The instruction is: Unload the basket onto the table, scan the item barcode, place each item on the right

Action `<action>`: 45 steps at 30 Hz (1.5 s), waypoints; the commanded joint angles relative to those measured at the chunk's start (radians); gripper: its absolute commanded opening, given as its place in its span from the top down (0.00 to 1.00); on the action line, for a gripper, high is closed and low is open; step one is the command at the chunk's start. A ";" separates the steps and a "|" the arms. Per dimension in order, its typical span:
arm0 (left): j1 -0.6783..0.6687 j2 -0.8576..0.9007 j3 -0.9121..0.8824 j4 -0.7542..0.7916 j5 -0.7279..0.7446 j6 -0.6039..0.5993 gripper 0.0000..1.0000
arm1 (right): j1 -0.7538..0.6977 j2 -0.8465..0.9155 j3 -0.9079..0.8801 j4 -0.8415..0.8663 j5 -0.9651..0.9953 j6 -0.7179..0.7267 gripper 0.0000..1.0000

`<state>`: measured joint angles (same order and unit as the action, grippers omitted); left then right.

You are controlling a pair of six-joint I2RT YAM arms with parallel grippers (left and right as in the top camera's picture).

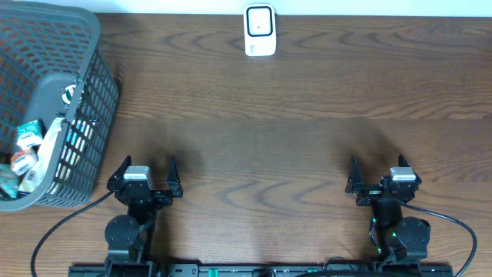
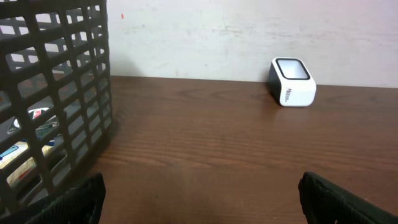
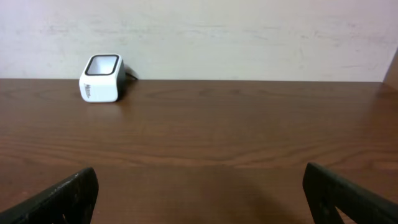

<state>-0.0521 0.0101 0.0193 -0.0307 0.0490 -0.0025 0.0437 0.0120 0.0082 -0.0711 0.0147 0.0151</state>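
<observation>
The left gripper [image 1: 148, 165] and right gripper [image 1: 377, 168] are held at the near edge of the table [image 1: 307, 115], jaws spread wide, nothing gripped. The small packets [image 1: 31, 146] to be scanned are lodged in the grey mesh basket [image 1: 91, 85], left of and slightly beyond the left gripper, so that arm is judged nearer. Their long axes cannot be told. The barcode scanner [image 1: 260, 31] is set at the far middle.
</observation>
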 commanded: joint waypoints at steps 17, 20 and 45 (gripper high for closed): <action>0.006 -0.006 -0.015 -0.040 -0.027 0.006 0.02 | 0.003 -0.003 -0.003 -0.003 0.001 0.014 0.01; 0.006 -0.006 -0.015 -0.040 -0.061 0.009 0.02 | 0.003 -0.003 -0.003 -0.003 0.001 0.014 0.01; 0.005 0.405 0.681 0.027 0.573 -0.277 0.03 | 0.003 -0.003 -0.003 -0.003 0.001 0.014 0.01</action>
<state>-0.0502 0.2684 0.5156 0.1200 0.5373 -0.3374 0.0433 0.0124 0.0078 -0.0711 0.0147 0.0154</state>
